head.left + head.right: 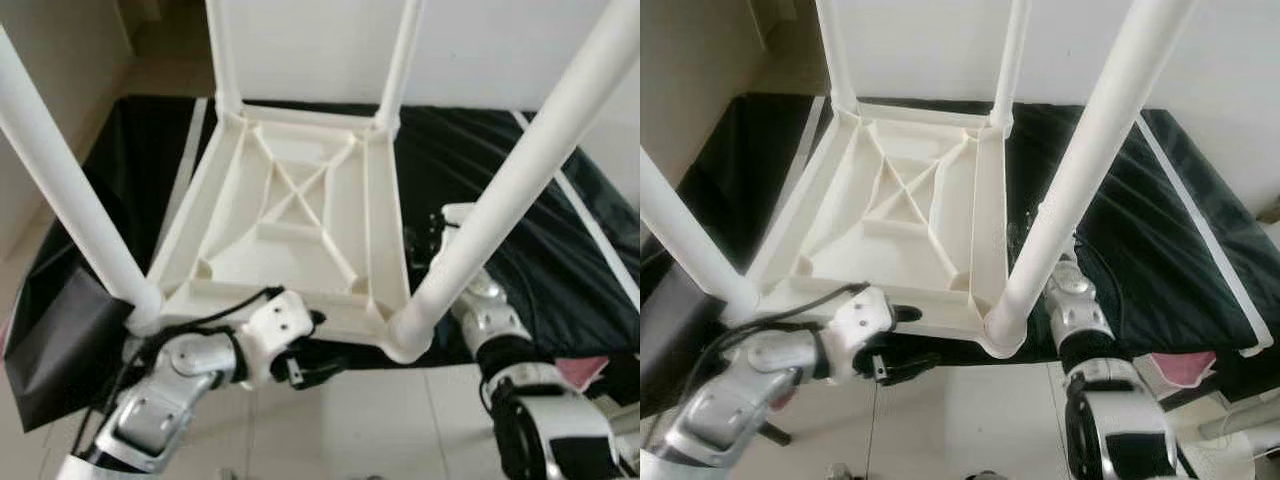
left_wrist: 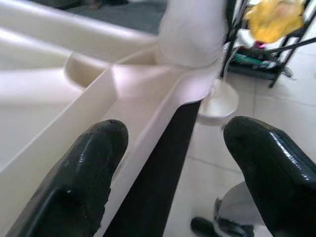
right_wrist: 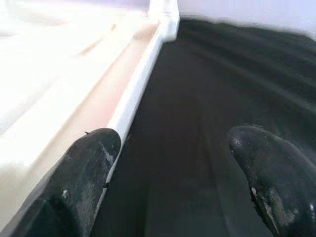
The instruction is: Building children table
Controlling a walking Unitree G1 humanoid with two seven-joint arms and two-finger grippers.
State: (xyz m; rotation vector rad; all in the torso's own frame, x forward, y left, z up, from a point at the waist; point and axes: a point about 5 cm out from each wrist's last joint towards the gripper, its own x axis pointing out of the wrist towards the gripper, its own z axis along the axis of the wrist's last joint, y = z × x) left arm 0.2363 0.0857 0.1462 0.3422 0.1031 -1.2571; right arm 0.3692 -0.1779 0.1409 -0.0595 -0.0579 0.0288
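white children table lies upside down on black-covered desk, legs up. my left hand open at its near rim; right hand open beside its right edge. no readable writing.

A: Obstacles?
B: Upturned table on black cloth; four legs stand up, the near two flanking the robot.
A: Passage?
B: Open between the near legs, over the ribbed underside. Left gripper straddles the near rim by a corner; right gripper spread beside the side rim, over cloth.
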